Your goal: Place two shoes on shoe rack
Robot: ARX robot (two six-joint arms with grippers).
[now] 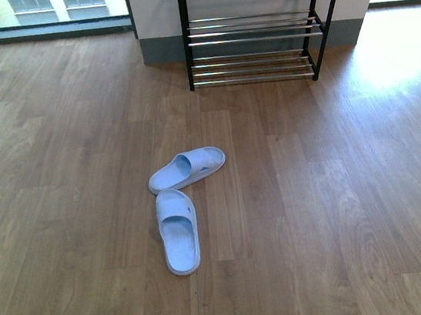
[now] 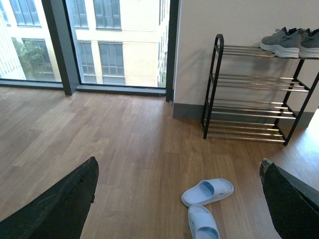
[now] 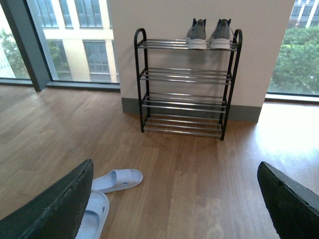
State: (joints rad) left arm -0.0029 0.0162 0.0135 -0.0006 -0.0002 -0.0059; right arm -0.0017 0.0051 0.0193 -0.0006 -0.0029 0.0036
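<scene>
Left fingers and right fingers are spread wide with nothing between them. They are held high above the floor, probably so both wrist cameras can see the whole job. In the front view the pale blue slides lie just beside each other, one crosswise, a little toward 7 o'clock of centre, not yet lifted. The shoe rack stands at 12 o'clock. The grey sneakers already sit on its top tier.
</scene>
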